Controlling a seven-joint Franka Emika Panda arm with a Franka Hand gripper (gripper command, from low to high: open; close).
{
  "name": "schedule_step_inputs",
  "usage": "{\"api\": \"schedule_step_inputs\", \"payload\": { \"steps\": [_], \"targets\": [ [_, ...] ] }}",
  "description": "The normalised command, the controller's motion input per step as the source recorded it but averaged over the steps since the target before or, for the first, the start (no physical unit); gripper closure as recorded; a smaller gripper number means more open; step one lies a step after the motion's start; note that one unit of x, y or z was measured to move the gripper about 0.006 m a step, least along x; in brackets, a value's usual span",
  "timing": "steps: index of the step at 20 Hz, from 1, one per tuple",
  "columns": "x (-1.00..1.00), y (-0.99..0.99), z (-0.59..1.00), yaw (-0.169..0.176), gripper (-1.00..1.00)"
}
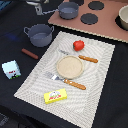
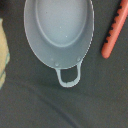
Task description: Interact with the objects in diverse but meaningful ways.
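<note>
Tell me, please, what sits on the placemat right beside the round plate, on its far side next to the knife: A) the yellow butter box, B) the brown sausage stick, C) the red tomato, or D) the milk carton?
C: the red tomato rests on the placemat just beyond the plate, while the butter box lies near the mat's front edge and the milk carton and sausage stick are off the mat.

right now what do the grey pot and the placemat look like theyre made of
The grey two-handled pot looks like matte painted metal: uniform colour, soft sheen, thin loop handle, though moulded plastic is possible. The placemat looks like woven fabric, judging by its fine striped weave and slightly wavy edges.
</note>
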Motion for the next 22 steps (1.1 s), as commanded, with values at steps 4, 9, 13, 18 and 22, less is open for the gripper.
{"api": "schedule_step_inputs", "payload": {
  "steps": [4,9,13,18,22],
  "targets": [
    [-0.17,-0.3,-0.54,-0.024,-1.0],
    [-0.37,-0.25,-0.56,-0.071,-1.0],
    [-0.54,-0.09,-0.57,-0.08,-1.0],
    [-0.57,0.02,-0.5,-0.123,-1.0],
    [-0.61,0.06,-0.46,-0.128,-1.0]
  ]
}}
